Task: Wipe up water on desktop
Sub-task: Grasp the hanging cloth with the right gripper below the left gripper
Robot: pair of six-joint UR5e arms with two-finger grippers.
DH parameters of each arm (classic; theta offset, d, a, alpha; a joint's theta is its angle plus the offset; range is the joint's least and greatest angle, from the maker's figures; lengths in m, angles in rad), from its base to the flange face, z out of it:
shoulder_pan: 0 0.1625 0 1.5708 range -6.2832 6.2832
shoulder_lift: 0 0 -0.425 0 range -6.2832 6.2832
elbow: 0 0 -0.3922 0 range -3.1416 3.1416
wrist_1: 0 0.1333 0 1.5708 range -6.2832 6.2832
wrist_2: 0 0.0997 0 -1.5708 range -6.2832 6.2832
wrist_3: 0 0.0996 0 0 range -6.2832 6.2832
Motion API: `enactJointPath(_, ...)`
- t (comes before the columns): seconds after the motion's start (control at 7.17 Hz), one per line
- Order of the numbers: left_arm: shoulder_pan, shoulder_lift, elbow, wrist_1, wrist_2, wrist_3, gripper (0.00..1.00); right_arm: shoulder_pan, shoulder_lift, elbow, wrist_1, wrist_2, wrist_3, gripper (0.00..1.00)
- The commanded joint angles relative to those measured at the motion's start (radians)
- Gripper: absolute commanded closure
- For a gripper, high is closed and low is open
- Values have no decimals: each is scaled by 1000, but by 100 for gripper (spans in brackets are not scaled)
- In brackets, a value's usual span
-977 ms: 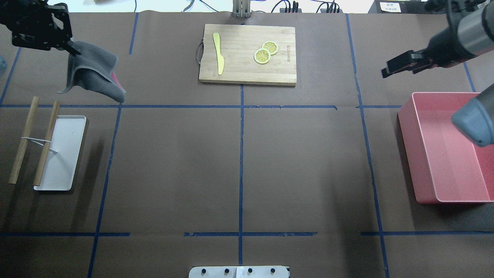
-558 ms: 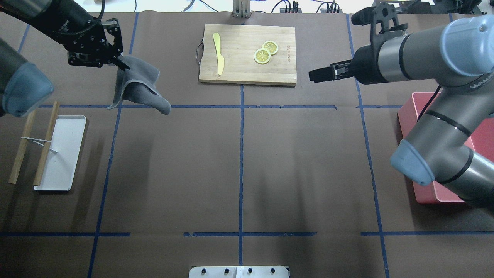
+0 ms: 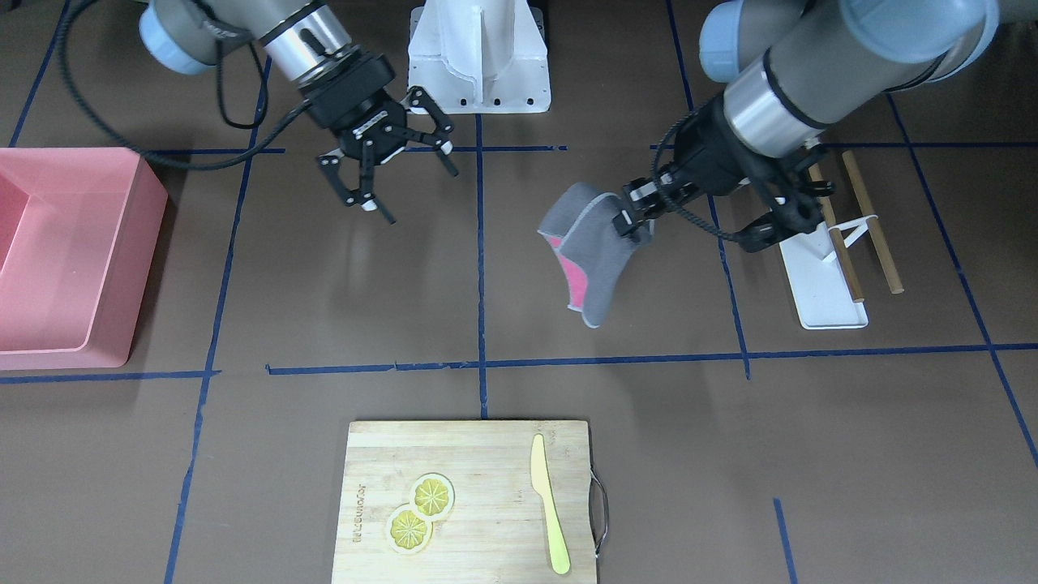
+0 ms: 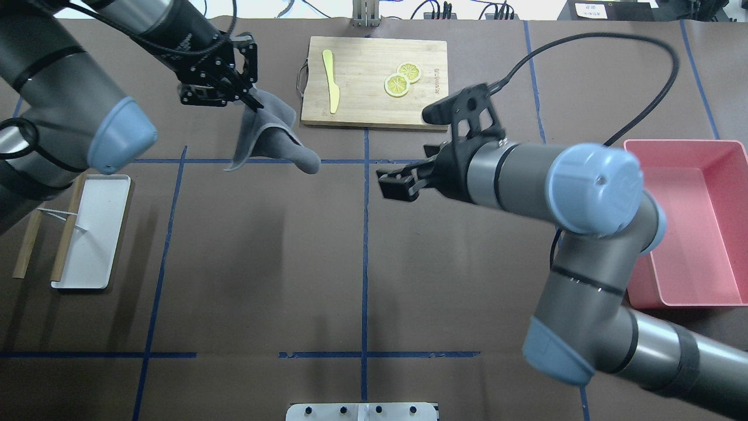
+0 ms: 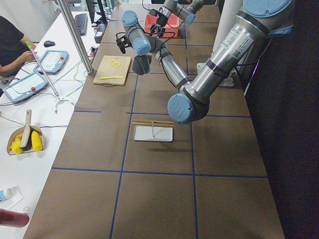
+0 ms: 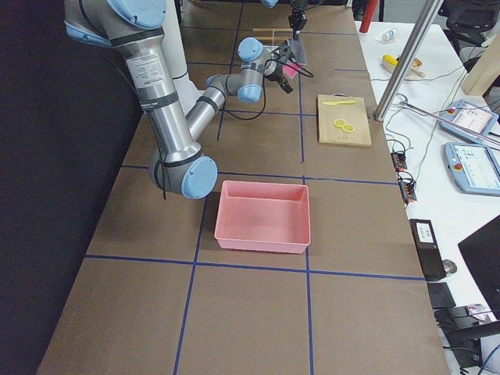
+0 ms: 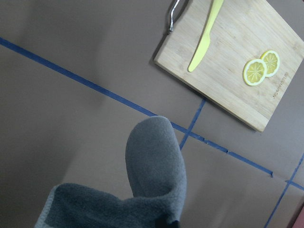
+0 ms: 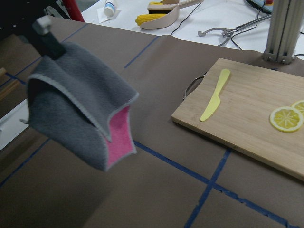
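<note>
The desktop [image 4: 263,263] is a wide dark-brown surface crossed by blue tape lines; I see no water on it in any view. My left gripper [image 4: 248,99] is shut on one corner of a grey cloth [image 4: 272,137] with a pink inner side, which hangs above the desktop left of the cutting board. The cloth also shows in the front view [image 3: 588,251], the left wrist view [image 7: 152,180] and the right wrist view [image 8: 80,114]. My right gripper [image 3: 409,191] is open and empty, hovering over the middle, pointing at the cloth; it also shows overhead [image 4: 387,186].
A bamboo cutting board [image 4: 374,111] at the back middle carries a yellow knife [image 4: 331,79] and two lemon slices [image 4: 402,79]. A pink bin [image 4: 689,222] stands at the right. A white tray [image 4: 93,234] with two wooden sticks [image 4: 64,234] lies at the left.
My left gripper has carried the cloth rightward from the back left toward the cutting board. My right arm has swung in from the right edge to the middle.
</note>
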Motion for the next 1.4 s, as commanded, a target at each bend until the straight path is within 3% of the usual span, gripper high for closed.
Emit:
enactJointPath(0.0, 53, -26, 16, -9, 0, -15, 100, -75, 7, 0, 22, -82, -13, 0)
enactJointPath(1.26, 148, -69, 13, -64, -3, -132, 100, -150, 7, -3, 25, -177, -18, 1)
